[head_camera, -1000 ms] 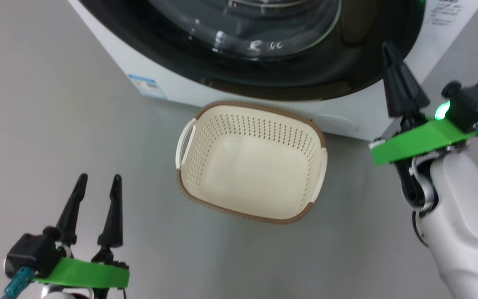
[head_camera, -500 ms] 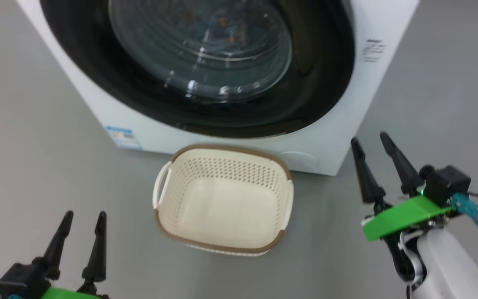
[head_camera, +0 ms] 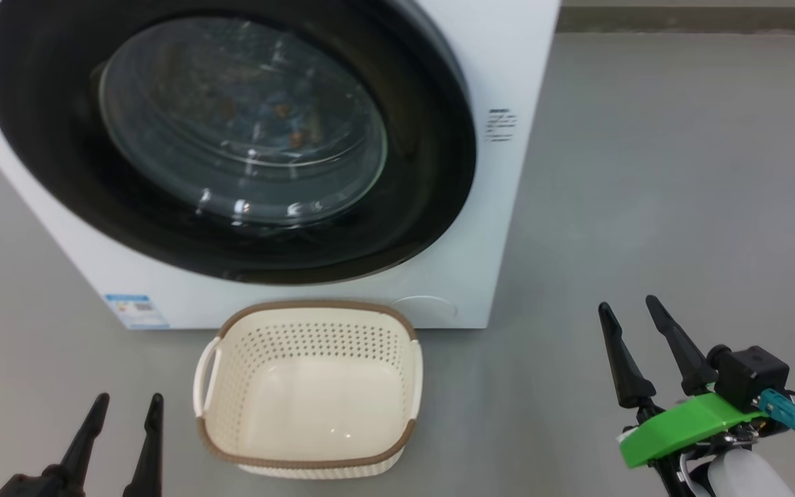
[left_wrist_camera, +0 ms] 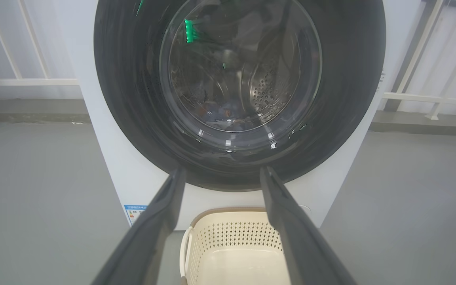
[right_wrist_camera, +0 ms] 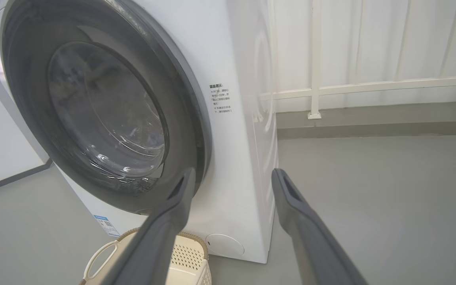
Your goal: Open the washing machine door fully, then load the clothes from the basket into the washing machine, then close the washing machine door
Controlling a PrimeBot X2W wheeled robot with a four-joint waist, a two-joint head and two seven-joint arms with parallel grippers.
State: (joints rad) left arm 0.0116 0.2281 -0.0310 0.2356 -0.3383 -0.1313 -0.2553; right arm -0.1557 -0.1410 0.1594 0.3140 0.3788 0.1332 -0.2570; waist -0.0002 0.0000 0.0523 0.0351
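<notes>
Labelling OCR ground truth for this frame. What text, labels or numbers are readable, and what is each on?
"温馨提示" (heading, as best it reads): printed notice on the washing machine front, right of the washing machine door. The lines below it are too small to read.
Blue label sticker, lower left of the front: print too small to read.
Nothing else legible.

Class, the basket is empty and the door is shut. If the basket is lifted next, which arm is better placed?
Left, probably. The left end effector is open beside the near handle of the basket. The right end effector, also open, stands farther off, past the corner of the washing machine.
</notes>
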